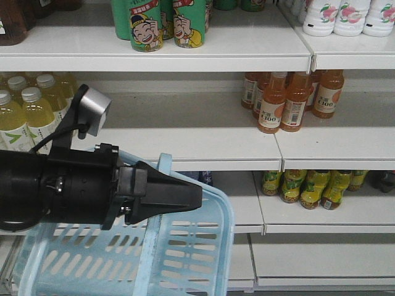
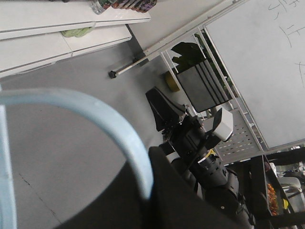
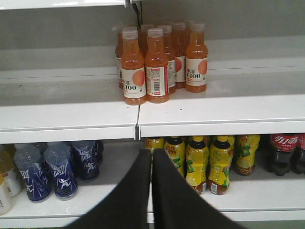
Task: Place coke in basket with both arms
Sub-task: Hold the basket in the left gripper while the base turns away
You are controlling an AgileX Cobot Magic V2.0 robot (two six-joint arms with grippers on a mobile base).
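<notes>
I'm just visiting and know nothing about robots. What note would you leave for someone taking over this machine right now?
Left gripper: shut on the handle of the light blue slotted plastic basket.
Right gripper: shut, empty, pointing towards the yellow bottles.
Coke: in view; dark cola bottles with red labels show.
Done: basket gripped.
Left: grasp a coke bottle, put it in the basket.
</notes>
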